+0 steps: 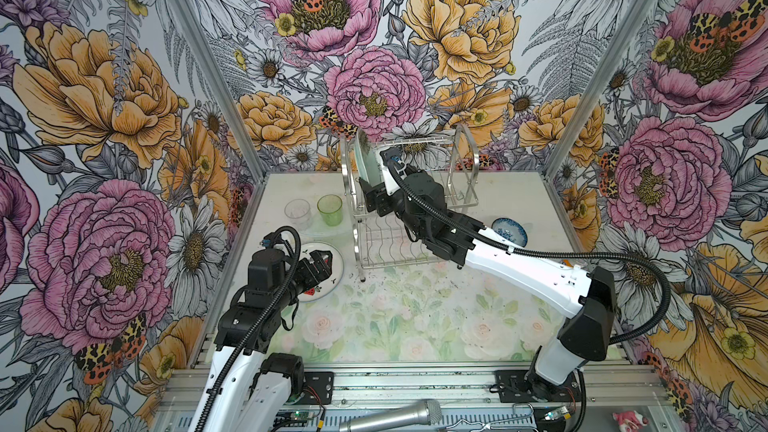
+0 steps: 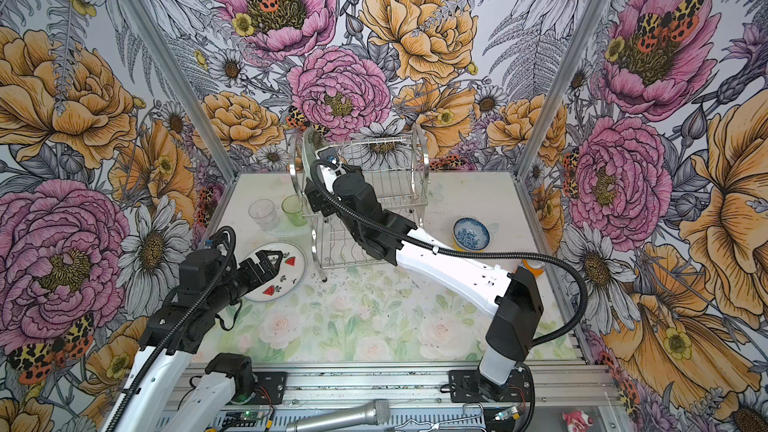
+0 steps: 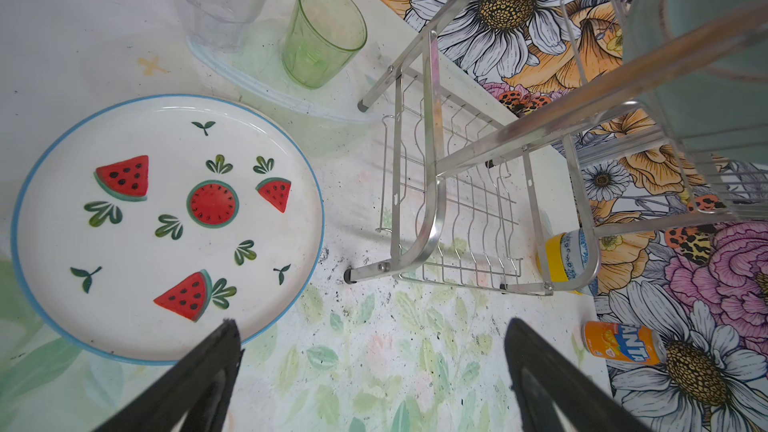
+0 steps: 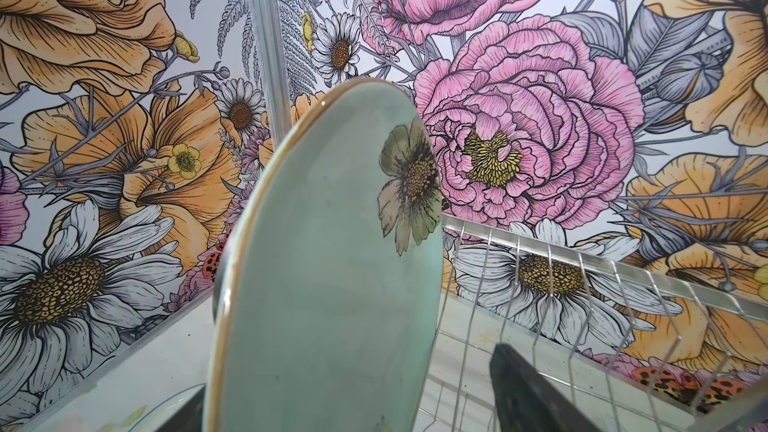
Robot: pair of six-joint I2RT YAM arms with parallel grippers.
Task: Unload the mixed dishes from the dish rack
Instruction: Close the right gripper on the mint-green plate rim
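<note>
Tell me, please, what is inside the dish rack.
One pale green plate stands on edge in the upper shelf, between the fingers of the open right gripper. The lower shelf shows only bare wire; the right arm covers part of it.

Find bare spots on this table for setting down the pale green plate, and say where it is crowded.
Largest free patch: the front middle of the table, bordered by the watermelon plate, the dish rack and the right arm. A smaller one lies behind the blue-and-white bowl. Crowded: the left side, with clear glass, green tumbler and that plate.
</note>
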